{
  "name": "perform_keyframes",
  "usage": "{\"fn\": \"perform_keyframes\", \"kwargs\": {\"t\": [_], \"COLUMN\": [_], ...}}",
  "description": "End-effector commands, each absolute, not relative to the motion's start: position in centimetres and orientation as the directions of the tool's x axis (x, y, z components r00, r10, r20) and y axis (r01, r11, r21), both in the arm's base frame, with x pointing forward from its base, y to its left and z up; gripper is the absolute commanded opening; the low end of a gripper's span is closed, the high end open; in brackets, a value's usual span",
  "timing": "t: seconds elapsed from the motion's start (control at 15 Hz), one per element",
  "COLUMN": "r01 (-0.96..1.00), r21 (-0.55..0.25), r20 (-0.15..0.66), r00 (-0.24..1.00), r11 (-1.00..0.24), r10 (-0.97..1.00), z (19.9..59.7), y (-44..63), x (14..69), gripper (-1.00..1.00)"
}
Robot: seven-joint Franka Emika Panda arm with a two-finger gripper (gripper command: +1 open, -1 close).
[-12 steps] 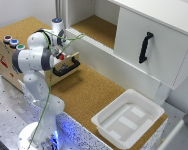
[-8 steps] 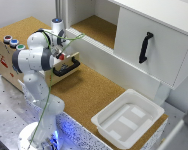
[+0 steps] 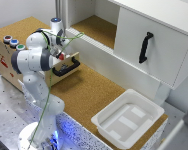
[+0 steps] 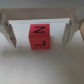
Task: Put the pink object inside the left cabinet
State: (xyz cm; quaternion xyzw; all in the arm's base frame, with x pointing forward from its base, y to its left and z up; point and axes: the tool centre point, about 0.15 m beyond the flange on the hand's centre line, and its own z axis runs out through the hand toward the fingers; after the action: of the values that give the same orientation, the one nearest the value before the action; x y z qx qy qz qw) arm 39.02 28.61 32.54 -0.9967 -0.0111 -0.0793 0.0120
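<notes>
jaws: spread wide, one on each side of the pink object, touching nothing
gripper: pointing down over wooden drawer box, hard to make out in exterior view
pink object: small cube with dark marks, lying between the jaws on a pale surface
arm: white, bent over the box from its base
left cabinet: open, cork floor, well apart from gripper
worktop: cork, white tray near its edge

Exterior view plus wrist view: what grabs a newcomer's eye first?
The white arm dominates the exterior view's left, bent over the wooden drawer box. Behind it the left cabinet stands open. In the wrist view, the pink object sits between the open jaws, apparently untouched.
</notes>
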Motion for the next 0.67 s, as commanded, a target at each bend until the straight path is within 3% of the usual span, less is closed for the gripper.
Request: {"fn": "perform_keyframes", "kwargs": {"t": [0.0, 0.07, 0.6], "r01": [0.017, 0.009, 0.008], "r21": [0.055, 0.053, -0.015], "r20": [0.180, 0.192, 0.189], "r00": [0.983, 0.981, 0.982], "r11": [-0.998, -0.999, -1.000], "r10": [0.027, 0.019, 0.005], "z": [30.6, 30.6, 31.3], "y": [28.3, 28.1, 28.6], "x": [40.9, 41.5, 42.1], "gripper": [1.00, -1.00, -1.00]}}
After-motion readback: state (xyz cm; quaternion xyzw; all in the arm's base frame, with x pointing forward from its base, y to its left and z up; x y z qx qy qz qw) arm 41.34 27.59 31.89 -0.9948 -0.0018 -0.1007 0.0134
